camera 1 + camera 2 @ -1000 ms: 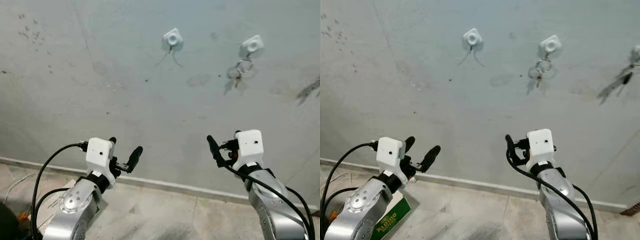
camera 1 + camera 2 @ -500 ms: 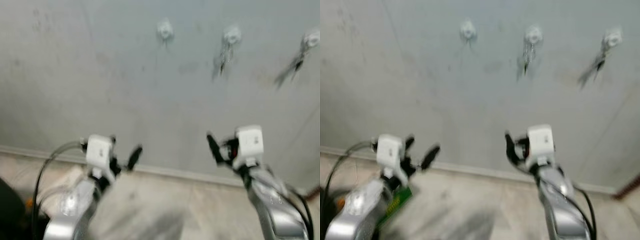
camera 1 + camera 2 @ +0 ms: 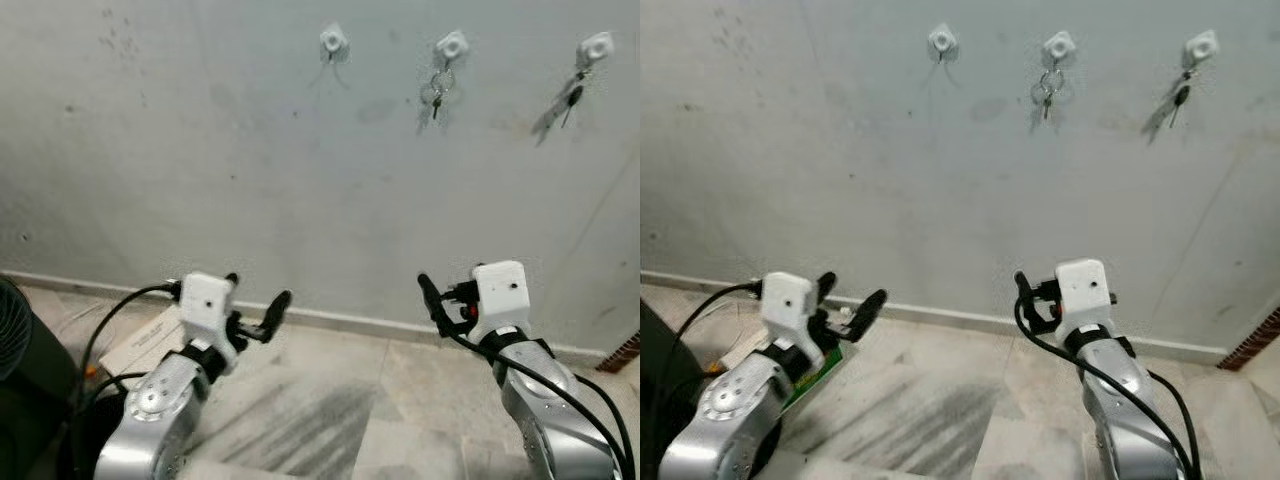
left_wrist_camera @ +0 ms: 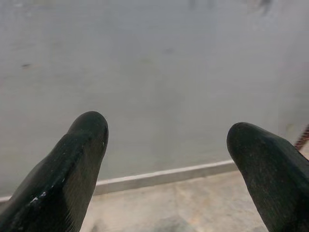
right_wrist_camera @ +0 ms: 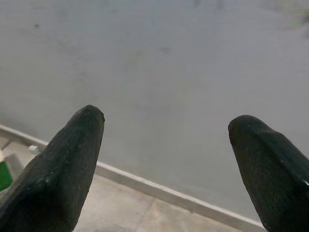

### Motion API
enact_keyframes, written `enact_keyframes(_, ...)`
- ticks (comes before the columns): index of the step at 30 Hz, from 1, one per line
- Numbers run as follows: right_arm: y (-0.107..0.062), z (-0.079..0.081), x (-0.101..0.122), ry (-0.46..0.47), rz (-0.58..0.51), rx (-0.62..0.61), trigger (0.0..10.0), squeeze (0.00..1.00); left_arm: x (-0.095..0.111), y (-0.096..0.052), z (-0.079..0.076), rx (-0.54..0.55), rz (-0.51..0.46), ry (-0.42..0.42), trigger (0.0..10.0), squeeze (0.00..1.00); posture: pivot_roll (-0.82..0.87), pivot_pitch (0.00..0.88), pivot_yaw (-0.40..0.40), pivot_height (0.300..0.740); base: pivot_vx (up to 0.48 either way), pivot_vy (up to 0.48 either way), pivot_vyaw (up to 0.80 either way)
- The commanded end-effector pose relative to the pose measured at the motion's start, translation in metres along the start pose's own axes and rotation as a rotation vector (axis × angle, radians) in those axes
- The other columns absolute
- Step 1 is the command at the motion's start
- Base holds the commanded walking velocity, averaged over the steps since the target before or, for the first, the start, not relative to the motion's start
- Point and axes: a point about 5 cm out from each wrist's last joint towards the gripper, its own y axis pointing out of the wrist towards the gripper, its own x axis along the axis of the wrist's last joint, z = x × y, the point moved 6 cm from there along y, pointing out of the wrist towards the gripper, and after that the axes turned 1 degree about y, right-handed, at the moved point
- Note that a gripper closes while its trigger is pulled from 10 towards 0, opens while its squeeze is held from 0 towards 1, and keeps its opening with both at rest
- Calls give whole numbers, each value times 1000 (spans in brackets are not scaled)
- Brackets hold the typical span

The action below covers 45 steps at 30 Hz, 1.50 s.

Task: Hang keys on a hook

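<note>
Looking through the left eye view, 3 white hooks sit in a row high on the grey wall. The leftmost hook (image 3: 334,41), at 12 o'clock, is bare. The middle hook (image 3: 451,45), at 1 o'clock, carries a ring of keys (image 3: 436,88) hanging straight down, long axis vertical. The third hook (image 3: 596,46), near 2 o'clock, holds a dark, slanted bunch that is too small to name. The left gripper (image 3: 253,308) at 7 o'clock and the right gripper (image 3: 432,303) at 5 o'clock are both raised low before the wall, well apart from the hooks, and both carry nothing. The keys lie up and slightly left of the right gripper, so the right arm looks the nearer of the 2. With keys already on a hook, my guess is the hanging is done.

From the right eye view, a green-printed box (image 3: 816,366) lies on the tiled floor under the left arm; its lettering is too small to read.

Through the left wrist view, the 2 black fingers (image 4: 72,166) stand spread wide, with only wall and skirting between them.

Through the right wrist view, the fingers (image 5: 63,166) are likewise spread, holding nothing.
</note>
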Motion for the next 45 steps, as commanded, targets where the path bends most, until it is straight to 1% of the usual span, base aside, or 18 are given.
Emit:
enact_keyframes(1, 1, 4, 9, -1, -28, 5, 10000, 0, 0, -2, 8, 23, 5, 17, 10000, 0, -13, 5, 31, 740, -255, 0, 0)
enact_keyframes(8, 2, 3, 9, -3, -32, 3, 10000, 0, -1, 0, 7, 24, 4, 15, 10000, 0, -14, 2, 29, 740, -250, 0, 0)
enact_keyframes(15, 2, 4, 10, -2, -36, 5, 10000, 0, -2, 0, 7, 27, 7, 25, 10000, 0, -13, 2, 28, 740, 0, 0, 0)
enact_keyframes(18, 4, 5, 11, -1, -32, 7, 10000, 0, -1, 1, 10, 38, 5, 29, 10000, 0, -14, 0, 32, 740, 0, 0, 0)
enact_keyframes(20, 5, 5, 10, 14, -27, 5, 10000, 0, 0, 3, 11, 38, 4, 18, 10000, 0, -14, 0, 32, 740, 0, 0, -788)
enact_keyframes(30, 6, 4, 11, -3, -31, 1, 10000, 0, 4, 9, 12, 40, -10, 9, 10000, 0, -15, 0, 35, 740, 0, 0, -791)
enact_keyframes(34, 8, 4, 12, -10, -33, 0, 10000, 0, 5, 14, 17, 70, -17, -42, 10000, 0, -17, 0, 38, 740, 0, 0, -788)
enact_keyframes(37, 8, 4, 13, -13, -32, 1, 10000, 0, 5, 15, 19, 83, -17, -56, 10000, 0, -20, 0, 32, 740, 0, 0, -788)
enact_keyframes(45, 9, 4, 14, -15, -34, -3, 10000, 0, 6, 17, 19, 91, -20, -80, 10000, 0, -21, 5, 34, 740, 0, 0, -788)
